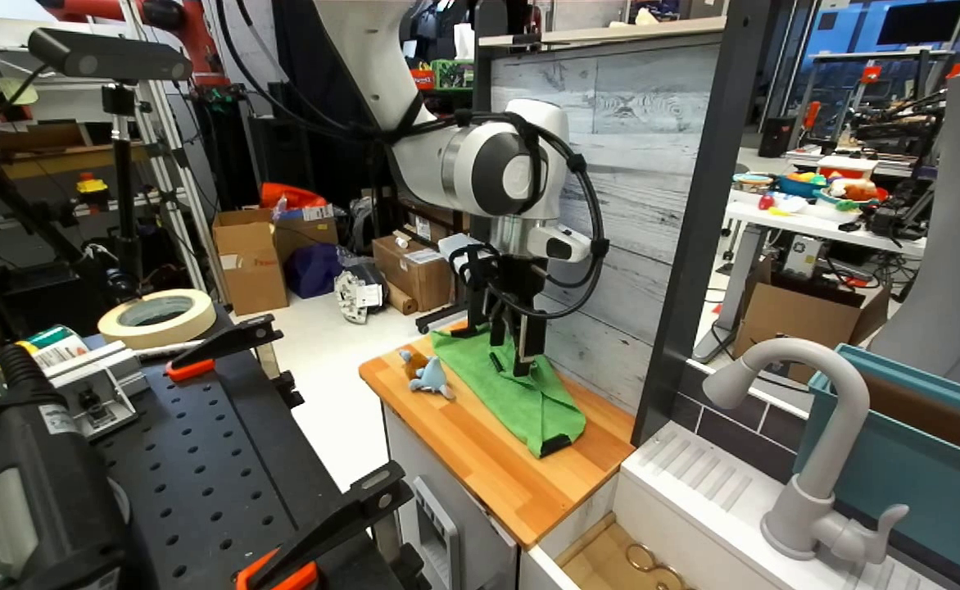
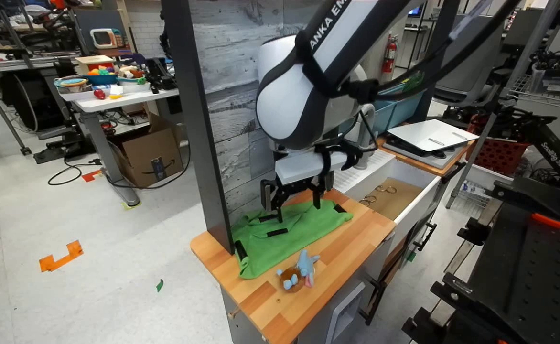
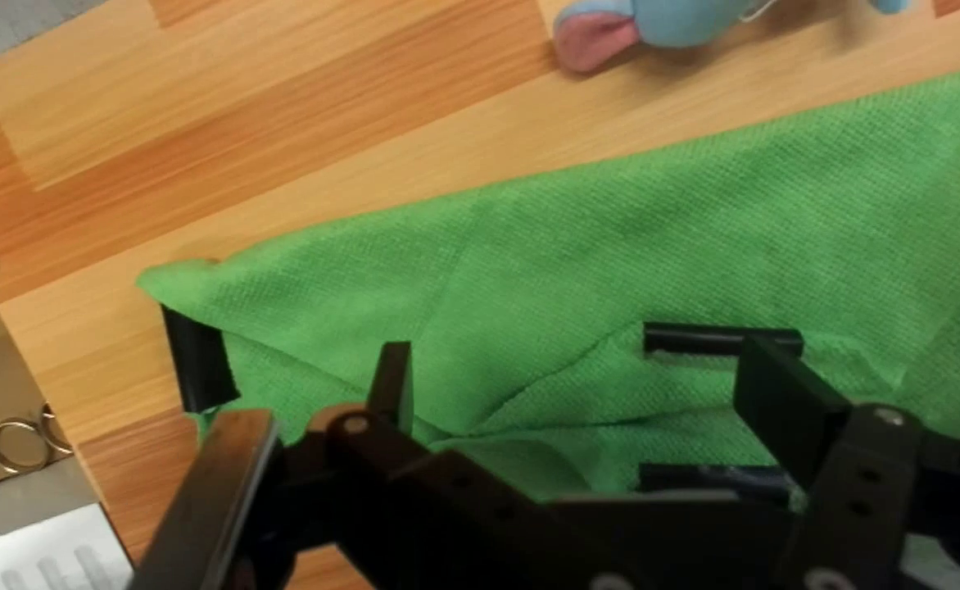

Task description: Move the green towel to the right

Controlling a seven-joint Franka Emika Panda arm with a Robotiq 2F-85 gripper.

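1. Wrist view: the end effector (image 3: 572,356) was positioned over the green towel (image 3: 611,246), jaws parted wide; nothing was gripped.
2. In an exterior view, the green towel was spread along the desk (image 1: 492,463), beside the grey panel (image 1: 652,164); whether it was touched by the jaws could not be told.
3. In an exterior view, a blue plush toy (image 2: 306,267) was seen just beside the green towel.

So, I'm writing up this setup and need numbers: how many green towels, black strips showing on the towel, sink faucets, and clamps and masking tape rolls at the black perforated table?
Green towel: 1
Black strips showing on it: 4
Sink faucet: 1
Black-and-orange clamps: 2
Masking tape roll: 1
Total: 9
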